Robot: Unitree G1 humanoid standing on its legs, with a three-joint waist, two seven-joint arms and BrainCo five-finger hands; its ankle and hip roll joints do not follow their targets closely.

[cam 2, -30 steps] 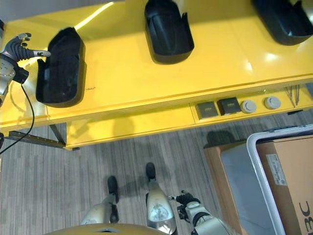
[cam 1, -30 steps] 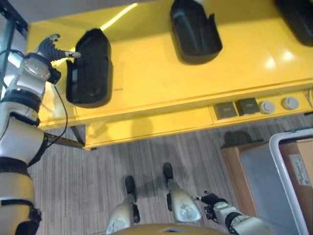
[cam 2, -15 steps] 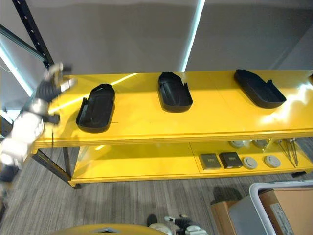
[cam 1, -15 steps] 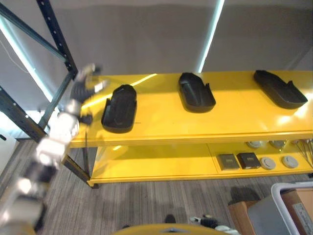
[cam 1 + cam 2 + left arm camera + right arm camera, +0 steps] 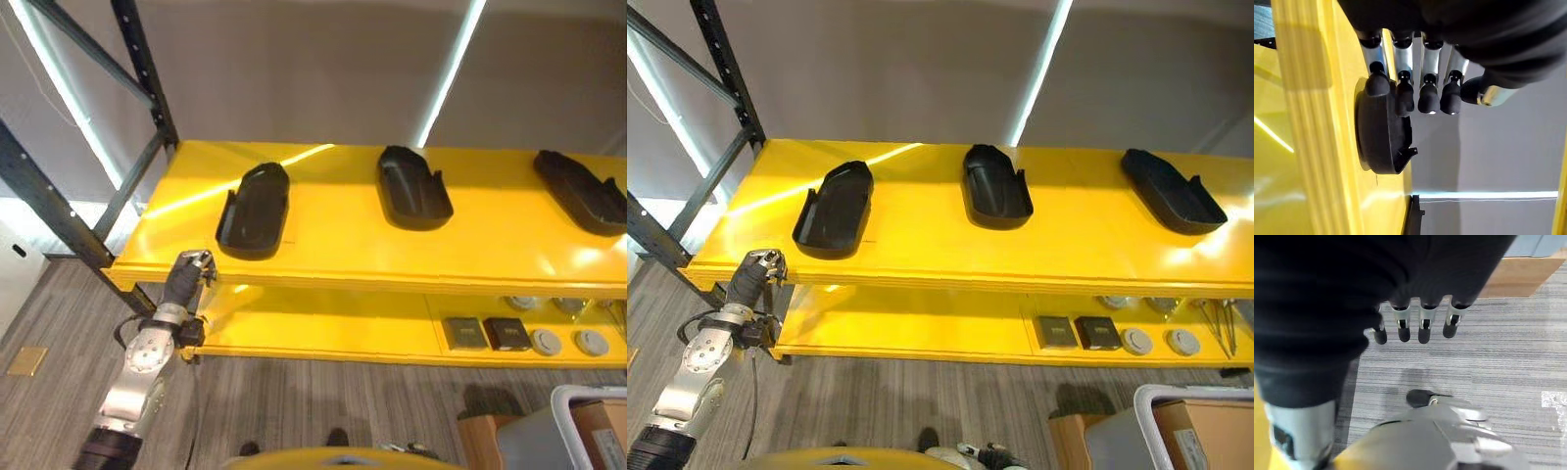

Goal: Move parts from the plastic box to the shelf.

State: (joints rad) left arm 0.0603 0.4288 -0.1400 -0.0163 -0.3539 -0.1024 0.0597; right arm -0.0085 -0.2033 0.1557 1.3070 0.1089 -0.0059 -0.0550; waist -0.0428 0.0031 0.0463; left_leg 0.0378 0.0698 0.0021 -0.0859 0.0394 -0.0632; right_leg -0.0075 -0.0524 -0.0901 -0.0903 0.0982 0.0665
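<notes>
Three black moulded parts lie apart on the yellow shelf [image 5: 333,250]: a left part [image 5: 255,209], a middle part [image 5: 414,186] and a right part [image 5: 583,191]. My left hand [image 5: 186,276] is at the shelf's front edge, in front of the left part and apart from it. Its fingers [image 5: 1403,58] are closed and hold nothing, and the left part [image 5: 1381,132] shows beyond them. My right hand [image 5: 1422,320] hangs low over the floor, open and empty. The plastic box [image 5: 1144,403], grey with a white rim, stands at the lower right.
Black rack uprights [image 5: 147,69] rise at the shelf's left end. The lower shelf level carries two dark square items [image 5: 1078,333] and round discs [image 5: 1161,341]. A cardboard box [image 5: 1220,436] sits in the plastic box, and a brown wooden piece [image 5: 1068,431] stands beside it.
The camera has swung upward. My left arm has moved from beside the left part on the shelf top to the shelf's front edge. The three parts have stayed put.
</notes>
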